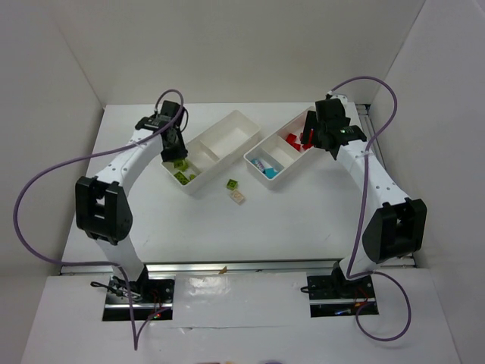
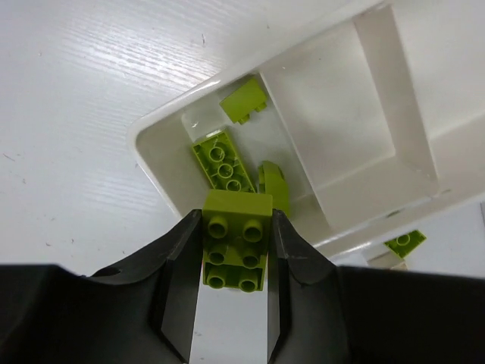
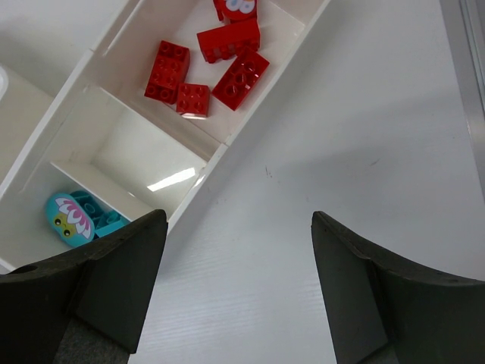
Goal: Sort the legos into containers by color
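My left gripper [image 2: 236, 250] is shut on a lime green lego [image 2: 235, 241] and holds it over the near compartment of the left tray [image 1: 227, 130], above the lime green legos [image 2: 223, 161] lying there. In the top view the left gripper [image 1: 176, 150] is over that tray's near left end. My right gripper [image 3: 239, 258] is open and empty above bare table beside the right tray [image 3: 227, 152]. That tray holds several red legos [image 3: 204, 64] in its far compartment and cyan legos [image 3: 76, 216] in its near one. A green lego [image 1: 232, 184] and a beige lego [image 1: 239, 197] lie on the table.
The two trays sit side by side, slanted, at the back middle of the table [image 1: 303, 220]. White walls enclose the table on the left, back and right. The left tray's far compartment [image 2: 424, 68] shows nothing inside it.
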